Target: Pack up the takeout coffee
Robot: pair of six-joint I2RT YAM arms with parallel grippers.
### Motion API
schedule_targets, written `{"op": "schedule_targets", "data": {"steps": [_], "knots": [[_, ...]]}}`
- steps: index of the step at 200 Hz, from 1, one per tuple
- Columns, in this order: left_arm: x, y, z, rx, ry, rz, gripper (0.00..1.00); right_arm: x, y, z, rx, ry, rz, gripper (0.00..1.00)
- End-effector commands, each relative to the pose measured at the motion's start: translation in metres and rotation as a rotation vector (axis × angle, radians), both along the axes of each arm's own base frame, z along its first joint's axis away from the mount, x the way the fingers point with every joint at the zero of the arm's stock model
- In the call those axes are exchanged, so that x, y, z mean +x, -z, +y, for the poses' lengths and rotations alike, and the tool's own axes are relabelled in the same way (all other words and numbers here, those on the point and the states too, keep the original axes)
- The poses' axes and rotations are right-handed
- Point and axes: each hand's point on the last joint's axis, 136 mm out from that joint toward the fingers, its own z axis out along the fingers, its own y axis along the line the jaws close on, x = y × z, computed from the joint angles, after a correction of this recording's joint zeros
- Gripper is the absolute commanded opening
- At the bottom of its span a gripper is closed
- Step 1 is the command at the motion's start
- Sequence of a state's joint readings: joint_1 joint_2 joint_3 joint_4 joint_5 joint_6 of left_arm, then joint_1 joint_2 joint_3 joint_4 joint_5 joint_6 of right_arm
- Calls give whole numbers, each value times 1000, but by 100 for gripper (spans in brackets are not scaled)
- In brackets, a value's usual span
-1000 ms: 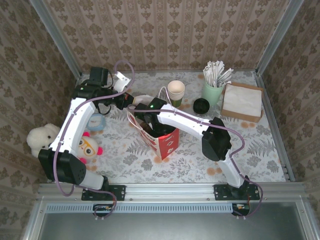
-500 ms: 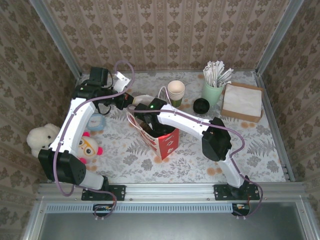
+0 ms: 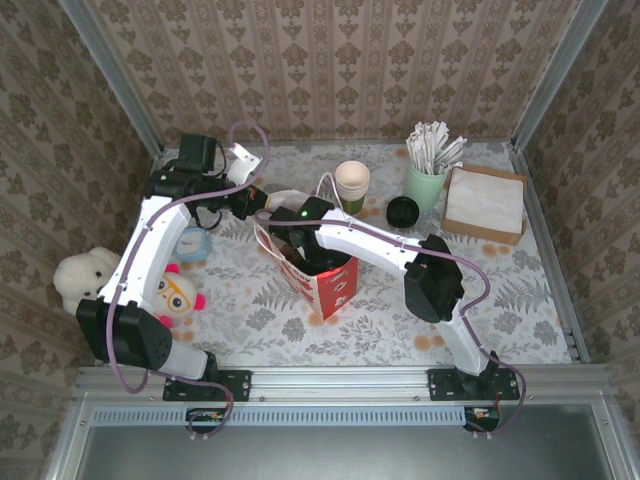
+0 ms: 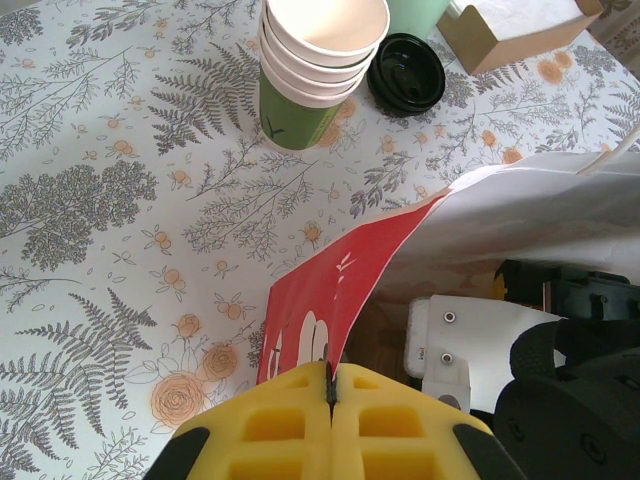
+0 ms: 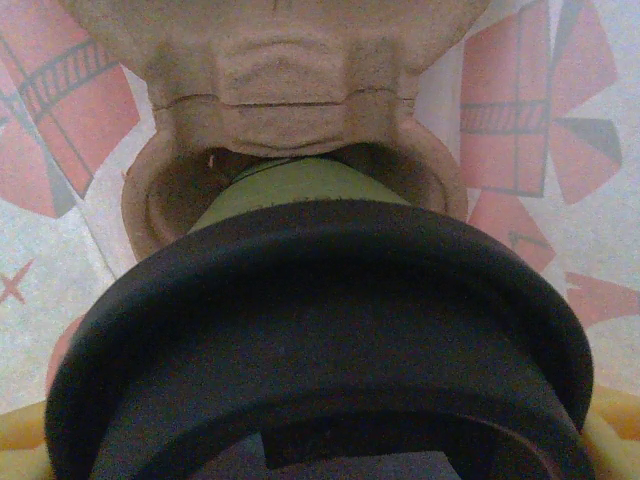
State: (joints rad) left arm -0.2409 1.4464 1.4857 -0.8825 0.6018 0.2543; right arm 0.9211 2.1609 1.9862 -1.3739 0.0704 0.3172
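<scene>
Inside the red-and-white paper bag [image 3: 335, 285] at mid-table, the right gripper [image 3: 293, 248] clasped the takeout coffee [image 5: 320, 330] — its 2 yellow fingers [image 5: 618, 440] spread wide, 1 at each side of the cup. The cup stood upright, its long axis running straight down from the hand. Its green base pointed into a round pocket of the brown pulp cup carrier [image 5: 290, 80] at the bottom of the bag. Whether the base had seated in that pocket could not be told from the wrist view. The left gripper [image 4: 330, 385] was pinched shut on the bag's red rim, holding the mouth open at its left edge. Beyond the bag stood a stack of unlidded cups [image 4: 320, 60], with a black lid [image 4: 405, 85] just beside it. By the look of it, the packing was nearly done — the coming move appeared to be a straight drop along the cup's own axis, then a release, with the right arm the 1 placed to make it.
</scene>
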Motion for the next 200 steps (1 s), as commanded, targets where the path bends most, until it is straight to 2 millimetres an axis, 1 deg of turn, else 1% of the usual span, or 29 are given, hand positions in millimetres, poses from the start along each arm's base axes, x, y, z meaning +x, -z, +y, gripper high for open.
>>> {"op": "schedule_targets", "data": {"steps": [1, 41, 108, 161, 200], "knots": [[-5, -15, -1, -28, 8, -40, 0, -1, 3, -1, 8, 17, -9, 63], [-6, -15, -1, -26, 7, -39, 0, 3, 0, 1, 39, 26, -42, 62], [-5, -13, 0, -23, 6, -38, 0, 5, -1, 0, 57, 32, -56, 61], [-5, -11, -1, -23, 7, -33, 0, 4, 9, -1, 51, 39, -49, 61], [-4, -10, -1, -24, 9, -31, 0, 3, 23, -3, 51, 46, -37, 60]]}}
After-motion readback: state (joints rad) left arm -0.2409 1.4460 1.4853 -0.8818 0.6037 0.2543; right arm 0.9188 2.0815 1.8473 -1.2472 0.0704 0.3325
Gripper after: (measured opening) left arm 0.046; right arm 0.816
